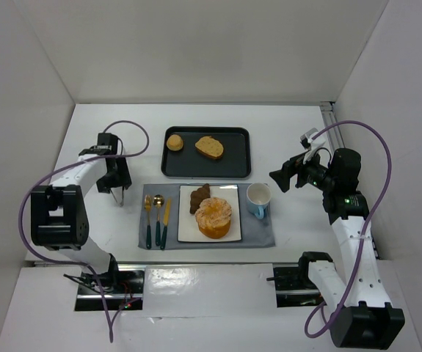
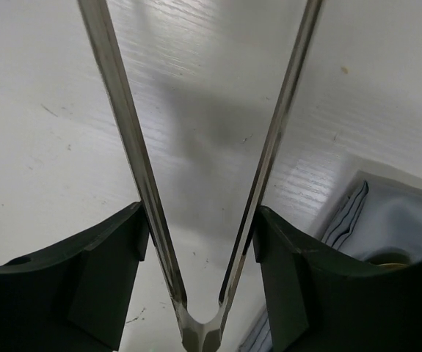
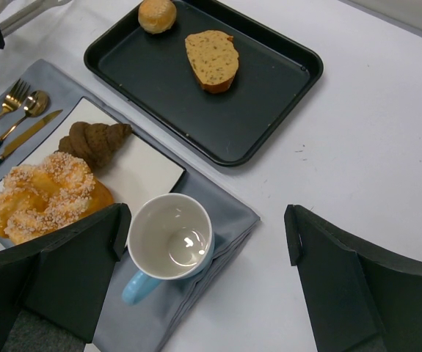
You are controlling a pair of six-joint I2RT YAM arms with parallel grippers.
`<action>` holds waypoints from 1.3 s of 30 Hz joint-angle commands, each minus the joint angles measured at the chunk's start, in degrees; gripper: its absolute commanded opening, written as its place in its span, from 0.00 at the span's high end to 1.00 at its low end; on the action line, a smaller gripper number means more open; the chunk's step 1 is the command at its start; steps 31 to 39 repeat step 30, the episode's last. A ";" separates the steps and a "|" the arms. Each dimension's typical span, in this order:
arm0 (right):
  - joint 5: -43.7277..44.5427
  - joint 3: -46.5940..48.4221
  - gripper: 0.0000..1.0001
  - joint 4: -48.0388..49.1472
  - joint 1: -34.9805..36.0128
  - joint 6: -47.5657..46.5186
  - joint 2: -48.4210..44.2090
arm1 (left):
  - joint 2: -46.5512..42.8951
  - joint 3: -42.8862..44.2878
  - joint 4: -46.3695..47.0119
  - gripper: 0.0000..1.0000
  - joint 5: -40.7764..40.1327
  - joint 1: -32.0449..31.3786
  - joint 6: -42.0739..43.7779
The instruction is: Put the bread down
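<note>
Steel tongs (image 2: 134, 147) sit in the left jaws; right jaws gape.

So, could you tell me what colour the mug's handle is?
Light blue; the mug shows best in the right wrist view.

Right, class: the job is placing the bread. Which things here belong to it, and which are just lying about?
Belong: bread slice, bun, black tray, white plate, croissant and sugared ring already plated, tongs in the left gripper.
Lying about: mug, fork, spoon, knife, grey placemat.
</note>
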 commanded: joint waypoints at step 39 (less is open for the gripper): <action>1.00 5.61 0.01 -1.00 0.25 6.62 1.79 | -28.67 -9.28 6.14 0.01 13.90 -10.86 0.35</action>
